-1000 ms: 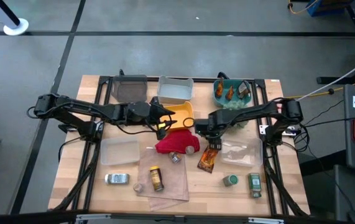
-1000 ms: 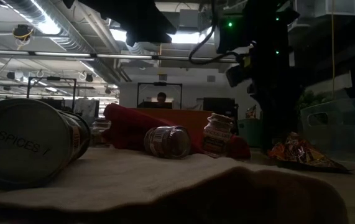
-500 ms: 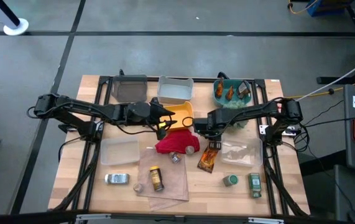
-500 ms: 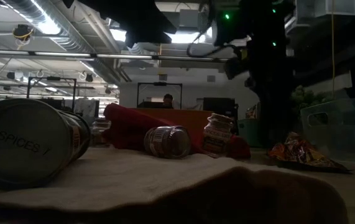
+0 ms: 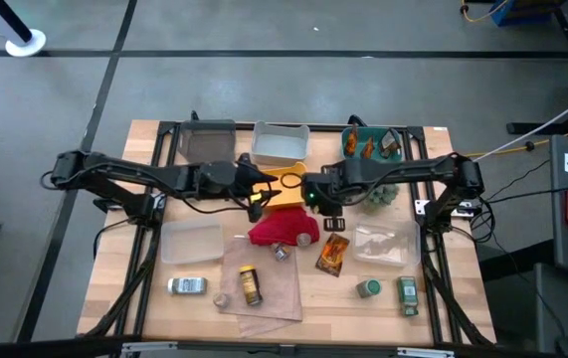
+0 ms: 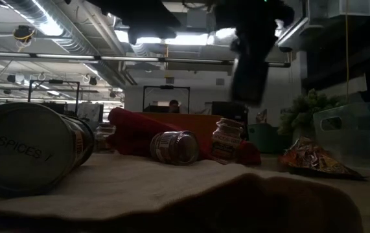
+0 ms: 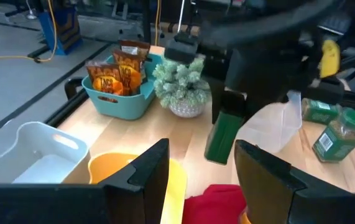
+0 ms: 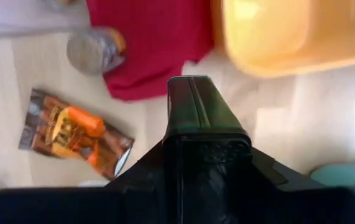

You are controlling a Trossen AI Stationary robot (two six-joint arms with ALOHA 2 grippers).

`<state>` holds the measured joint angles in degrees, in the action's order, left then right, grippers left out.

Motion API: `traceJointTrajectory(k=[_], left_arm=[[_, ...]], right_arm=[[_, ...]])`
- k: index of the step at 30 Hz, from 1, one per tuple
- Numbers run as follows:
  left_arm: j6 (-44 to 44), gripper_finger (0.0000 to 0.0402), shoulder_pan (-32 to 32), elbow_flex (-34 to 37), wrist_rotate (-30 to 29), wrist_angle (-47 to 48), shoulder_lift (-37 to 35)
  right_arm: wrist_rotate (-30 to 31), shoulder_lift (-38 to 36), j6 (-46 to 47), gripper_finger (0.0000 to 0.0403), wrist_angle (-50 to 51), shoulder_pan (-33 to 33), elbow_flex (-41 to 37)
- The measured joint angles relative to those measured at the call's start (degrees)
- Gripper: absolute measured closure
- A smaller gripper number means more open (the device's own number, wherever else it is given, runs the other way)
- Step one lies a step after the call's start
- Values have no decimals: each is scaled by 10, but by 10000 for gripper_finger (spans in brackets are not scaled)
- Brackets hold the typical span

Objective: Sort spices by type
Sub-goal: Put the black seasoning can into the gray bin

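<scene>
Lifting a dark green tin [image 7: 222,135] off the table, the right pincer [image 5: 315,195] has swung away from the foil sachet [image 5: 333,253] and now hangs over the gap between the red cloth [image 5: 282,229] and the yellow bowl [image 5: 290,182]; half a second back it was lower and closer to that sachet; the tin is pinched tight between its two dark fingers and hangs upright in the air, touching nothing else; my guess is that it is on its way to a bin, so one more spice is close to being sorted.

The left pincer [image 7: 199,163] waits just beside the yellow bowl with its fingers partly open and nothing in them; it has not moved.

The tin is a tall box with flat sides and a smooth, shiny skin; the sachet is thin, crinkly foil, orange and brown, lying flat on the wooden table [image 5: 443,288]; two more like it stand in the teal basket [image 7: 118,104]; the cloth is soft and bunched up; a fuzzy little plant [image 7: 180,78] sits in a round pot by the basket; one green-lidded jar is hard and see-through; a big round tin [image 6: 32,147] marked SPICES lies on its side on a tan mat [image 5: 264,298].
</scene>
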<state>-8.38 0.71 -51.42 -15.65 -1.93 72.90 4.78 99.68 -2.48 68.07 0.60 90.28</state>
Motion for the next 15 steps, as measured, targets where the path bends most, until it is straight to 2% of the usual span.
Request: traceJointTrajectory(k=[5, 15], left_arm=[[14, 235, 0, 0, -3, 1, -29], [14, 235, 0, 0, -11, 7, -70]], right_arm=[[38, 0, -44, 277, -9, -16, 45], [19, 5, -124, 276, -142, -132, 63]])
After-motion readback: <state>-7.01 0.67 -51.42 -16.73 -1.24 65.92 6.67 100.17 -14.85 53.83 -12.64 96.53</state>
